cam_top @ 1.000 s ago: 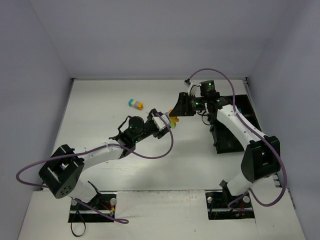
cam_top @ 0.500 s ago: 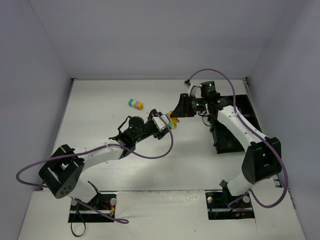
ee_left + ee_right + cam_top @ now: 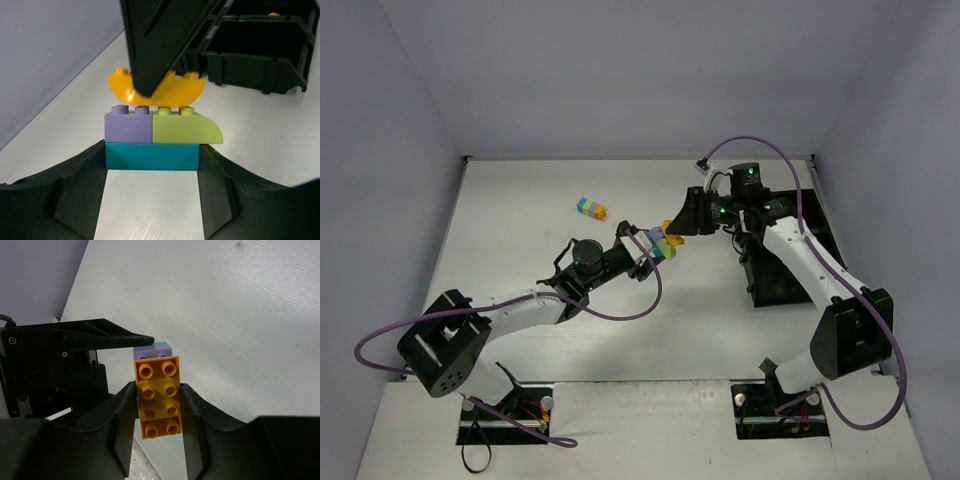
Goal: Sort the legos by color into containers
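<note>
My left gripper [image 3: 655, 252] is shut on a cyan brick [image 3: 152, 156] that carries a lavender brick [image 3: 128, 127] and a lime green brick [image 3: 185, 129] on top. My right gripper [image 3: 680, 228] is shut on an orange arched brick [image 3: 157, 395], held just above the studs of that cluster; it also shows in the left wrist view [image 3: 187, 87]. The lavender brick [image 3: 150, 347] peeks out behind it in the right wrist view. The black compartment tray [image 3: 780, 280] stands at the right, behind the right arm, and also shows in the left wrist view [image 3: 250, 50].
A second small cluster [image 3: 590, 207] of cyan, lime and orange bricks lies on the white table at the far left of centre. The grey walls close in on three sides. Purple cables loop over both arms.
The orange brick has come off the top of the cluster; the right gripper drew it slightly up and right. The left gripper turned and shifted a little with the remaining bricks.
</note>
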### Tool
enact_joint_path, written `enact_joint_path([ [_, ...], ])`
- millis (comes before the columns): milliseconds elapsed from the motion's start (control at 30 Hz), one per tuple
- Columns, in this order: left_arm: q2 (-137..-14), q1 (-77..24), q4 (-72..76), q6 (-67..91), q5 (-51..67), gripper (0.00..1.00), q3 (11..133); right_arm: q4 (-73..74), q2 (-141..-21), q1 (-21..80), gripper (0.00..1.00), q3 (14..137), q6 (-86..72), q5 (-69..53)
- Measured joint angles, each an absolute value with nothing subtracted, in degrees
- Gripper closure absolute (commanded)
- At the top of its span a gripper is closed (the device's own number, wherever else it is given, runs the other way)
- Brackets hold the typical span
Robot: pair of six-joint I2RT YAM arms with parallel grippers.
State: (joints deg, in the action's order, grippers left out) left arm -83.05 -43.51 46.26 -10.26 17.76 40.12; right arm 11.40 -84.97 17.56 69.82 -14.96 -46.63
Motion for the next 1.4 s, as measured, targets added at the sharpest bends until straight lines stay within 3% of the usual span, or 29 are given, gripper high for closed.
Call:
enact_joint_path([
  [500,-83.6,-42.2,44.4,-9.7,14.9,1.0,38.2,11.7,-80.0,11.7,1.0,68.7,-15.0,-39.1],
  [800,-82.3,-42.0,43.2,-7.8,13.2,1.0,37.9,16.3,-77.1,-3.6,1.0,62.9,-19.2,-18.4],
  [1100,-76.6,-42.0,37.7,-7.8,13.1,1.0,37.9,19.9,-76.1,-10.2,1.0,61.7,-21.9,1.4],
  [1400,-76.1,-42.0,31.5,-9.8,15.7,1.0,39.0,20.2,-80.9,-17.5,1.0,61.7,-25.5,9.8],
])
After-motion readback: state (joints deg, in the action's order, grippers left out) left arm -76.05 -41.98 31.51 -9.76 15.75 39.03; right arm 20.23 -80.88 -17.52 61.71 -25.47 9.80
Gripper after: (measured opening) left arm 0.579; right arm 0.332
